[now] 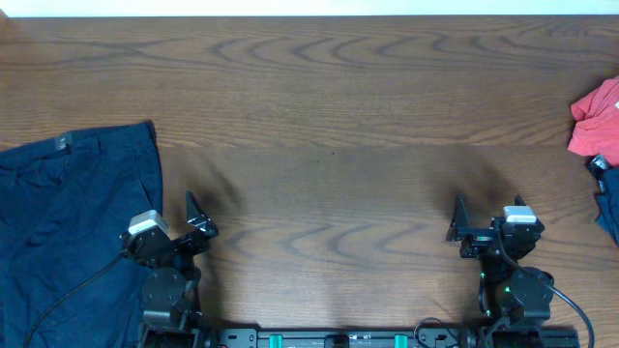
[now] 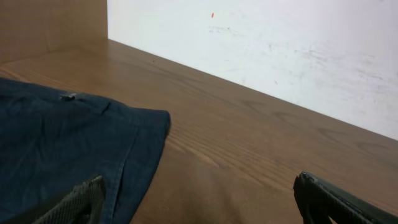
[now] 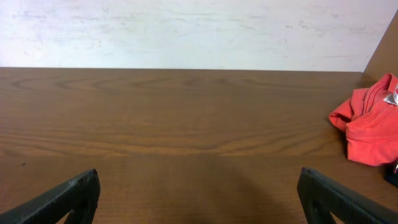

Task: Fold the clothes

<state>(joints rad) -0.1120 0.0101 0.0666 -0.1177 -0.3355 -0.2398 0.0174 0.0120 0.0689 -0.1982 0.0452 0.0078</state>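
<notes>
Two hands spread wide, left hand (image 1: 200, 220) beside clothes (image 1: 68, 222) at left edge, right hand (image 1: 456, 222) well apart from red cloth (image 1: 595, 121)

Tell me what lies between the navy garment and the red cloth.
Nothing: overhead, only bare wooden table separates the navy garment from the red cloth.

Robot lab workbench, wood-grain table (image 1: 338, 116), bare white wall (image 3: 186, 31)

- The overhead view looks straight down on the table (image 1: 319, 174).
- The left wrist view sits low over the table, facing the wall (image 2: 280, 50). It shares the clothes (image 2: 56, 143), frame left, with the overhead.
- The right wrist view, equally low, faces the wall. It shares the red cloth (image 3: 367, 124), right edge, with the overhead.
</notes>
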